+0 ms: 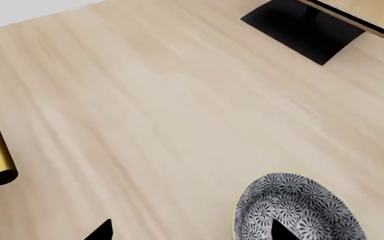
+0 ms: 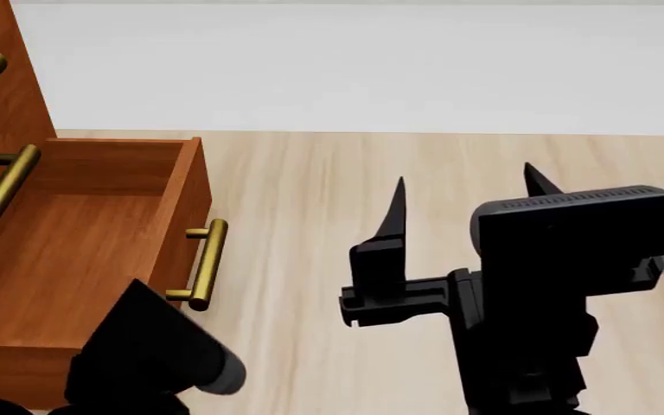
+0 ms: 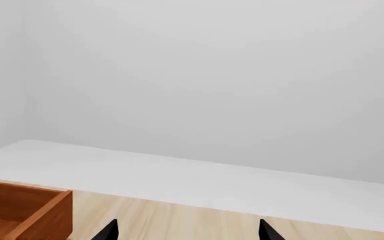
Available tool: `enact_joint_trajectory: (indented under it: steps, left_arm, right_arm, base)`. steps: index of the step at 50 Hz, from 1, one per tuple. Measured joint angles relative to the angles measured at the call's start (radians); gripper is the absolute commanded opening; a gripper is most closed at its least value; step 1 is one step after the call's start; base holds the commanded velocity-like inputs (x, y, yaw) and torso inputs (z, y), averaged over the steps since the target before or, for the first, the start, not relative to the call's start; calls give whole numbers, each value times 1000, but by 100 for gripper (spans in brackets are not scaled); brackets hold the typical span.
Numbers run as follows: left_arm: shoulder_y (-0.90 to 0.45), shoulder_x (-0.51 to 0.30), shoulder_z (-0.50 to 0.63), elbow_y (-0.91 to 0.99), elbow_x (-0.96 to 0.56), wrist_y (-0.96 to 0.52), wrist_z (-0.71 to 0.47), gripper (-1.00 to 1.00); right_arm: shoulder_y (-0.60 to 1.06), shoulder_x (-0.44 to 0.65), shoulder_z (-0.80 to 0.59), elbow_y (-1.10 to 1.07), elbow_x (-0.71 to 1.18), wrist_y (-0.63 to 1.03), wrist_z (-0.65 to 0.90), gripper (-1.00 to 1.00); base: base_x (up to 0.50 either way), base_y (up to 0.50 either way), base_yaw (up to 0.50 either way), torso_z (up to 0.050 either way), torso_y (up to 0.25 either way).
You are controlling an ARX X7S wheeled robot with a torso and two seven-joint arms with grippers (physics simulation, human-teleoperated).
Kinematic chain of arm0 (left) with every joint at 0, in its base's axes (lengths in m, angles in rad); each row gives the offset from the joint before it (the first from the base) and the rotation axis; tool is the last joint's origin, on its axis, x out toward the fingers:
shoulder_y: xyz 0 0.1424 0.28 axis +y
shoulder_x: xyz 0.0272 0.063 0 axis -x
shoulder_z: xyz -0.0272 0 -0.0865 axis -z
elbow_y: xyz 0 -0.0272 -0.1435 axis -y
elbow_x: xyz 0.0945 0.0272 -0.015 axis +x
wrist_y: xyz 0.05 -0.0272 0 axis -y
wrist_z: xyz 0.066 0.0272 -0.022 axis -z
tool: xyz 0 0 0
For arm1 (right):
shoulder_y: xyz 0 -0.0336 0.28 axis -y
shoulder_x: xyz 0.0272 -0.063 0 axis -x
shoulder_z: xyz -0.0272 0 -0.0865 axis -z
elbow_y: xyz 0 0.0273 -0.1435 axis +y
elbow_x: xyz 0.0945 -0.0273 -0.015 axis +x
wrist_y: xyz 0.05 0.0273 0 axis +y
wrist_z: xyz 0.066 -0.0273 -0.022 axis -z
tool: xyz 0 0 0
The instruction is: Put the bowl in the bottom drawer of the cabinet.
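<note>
Bottom drawer [image 2: 90, 225] of the cabinet [image 2: 3, 95] pulled out and empty, brass handle [image 2: 205, 264] facing the table [image 2: 309, 207]. Bowl [image 1: 297, 210] upright on the tabletop, seen only in the left wrist view, just beyond the left gripper [image 1: 192, 231]; fingertips spread apart, holding nothing, one tip overlapping the bowl's rim in that picture, contact not determinable. Right gripper [image 2: 465, 203] raised above the table, fingers parted, empty. Pale rack on black base [image 1: 312, 25] well apart from the bowl. Step in hand, as judged: opening done, pickup pending. Next move: closing on the rim, lifting, carrying over the drawer wall.
</note>
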Motion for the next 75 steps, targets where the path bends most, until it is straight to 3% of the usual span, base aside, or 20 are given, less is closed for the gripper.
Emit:
enact_joint_trajectory:
  steps: [46, 75]
  left_arm:
    - [-39, 79, 206, -284, 186, 153, 277, 100]
    - [-47, 114, 288, -428, 239, 213, 376, 100]
  right_arm:
    - [1, 9, -16, 33, 2, -34, 2, 100]
    - [7, 13, -27, 39, 8, -38, 10, 100]
  base:
    - [0, 0, 0, 0, 0]
    - [0, 0, 0, 0, 0]
